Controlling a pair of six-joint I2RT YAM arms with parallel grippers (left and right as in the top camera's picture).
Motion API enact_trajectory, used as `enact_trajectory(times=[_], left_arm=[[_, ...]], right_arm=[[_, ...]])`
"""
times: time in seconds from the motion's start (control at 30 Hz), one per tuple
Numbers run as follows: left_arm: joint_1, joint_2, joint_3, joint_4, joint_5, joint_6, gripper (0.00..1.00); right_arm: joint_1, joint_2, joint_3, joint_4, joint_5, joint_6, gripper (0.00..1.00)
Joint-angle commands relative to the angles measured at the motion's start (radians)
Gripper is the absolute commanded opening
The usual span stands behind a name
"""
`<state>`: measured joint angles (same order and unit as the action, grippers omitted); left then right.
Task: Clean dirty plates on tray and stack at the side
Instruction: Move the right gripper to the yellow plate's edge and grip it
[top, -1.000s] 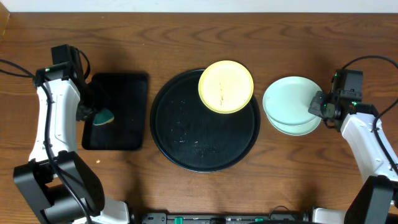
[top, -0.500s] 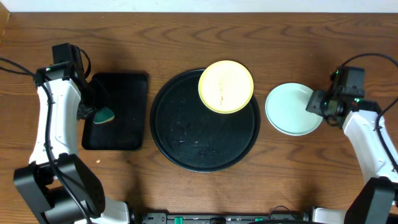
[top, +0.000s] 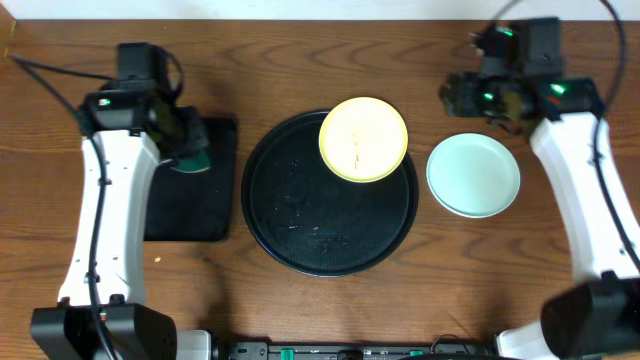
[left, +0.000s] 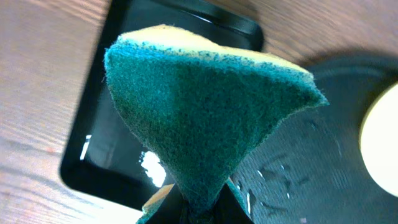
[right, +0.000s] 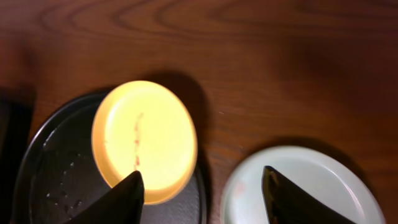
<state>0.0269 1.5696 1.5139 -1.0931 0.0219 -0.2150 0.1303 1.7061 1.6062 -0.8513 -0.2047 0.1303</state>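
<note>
Pinching sponge (left: 205, 112) in left gripper (left: 198, 210), right gripper (right: 202, 196) spread

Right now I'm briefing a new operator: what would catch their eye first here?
The yellow plate stands out, sitting at the far right edge of the round tray with a thin reddish streak in its middle. Right of that tray, a turquoise plate lies on the table. The left gripper holds a green sponge above the rectangular tray.

Right end effector (right: 202, 173) let go turquoise plates (top: 473, 176), withdrew; sponge (left: 205, 118) lifted.
</note>
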Motion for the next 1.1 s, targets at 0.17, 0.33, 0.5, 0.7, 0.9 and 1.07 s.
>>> enact_trajectory(times=[0.17, 0.33, 0.5, 0.7, 0.9, 1.07], left_arm=[[-0.085, 0.000, 0.023, 0.021, -0.004, 0.029, 0.07], [-0.087, 0.000, 0.018, 0.052, -0.004, -0.007, 0.07], [-0.087, 0.000, 0.015, 0.063, -0.004, -0.012, 0.08], [-0.087, 0.000, 0.015, 0.063, -0.005, -0.011, 0.08], [-0.087, 0.002, 0.015, 0.069, -0.007, -0.011, 0.07], [-0.087, 0.009, 0.013, 0.078, -0.007, -0.011, 0.07]], right_arm=[[0.090, 0.217, 0.045, 0.075, -0.006, -0.024, 0.56], [0.096, 0.336, 0.045, 0.077, -0.006, -0.023, 0.51], [0.097, 0.404, 0.045, 0.074, -0.006, -0.023, 0.41], [0.099, 0.444, 0.045, 0.090, -0.002, -0.024, 0.34], [0.100, 0.446, 0.045, 0.100, -0.002, -0.024, 0.10], [0.108, 0.446, 0.042, 0.089, -0.005, -0.038, 0.01]])
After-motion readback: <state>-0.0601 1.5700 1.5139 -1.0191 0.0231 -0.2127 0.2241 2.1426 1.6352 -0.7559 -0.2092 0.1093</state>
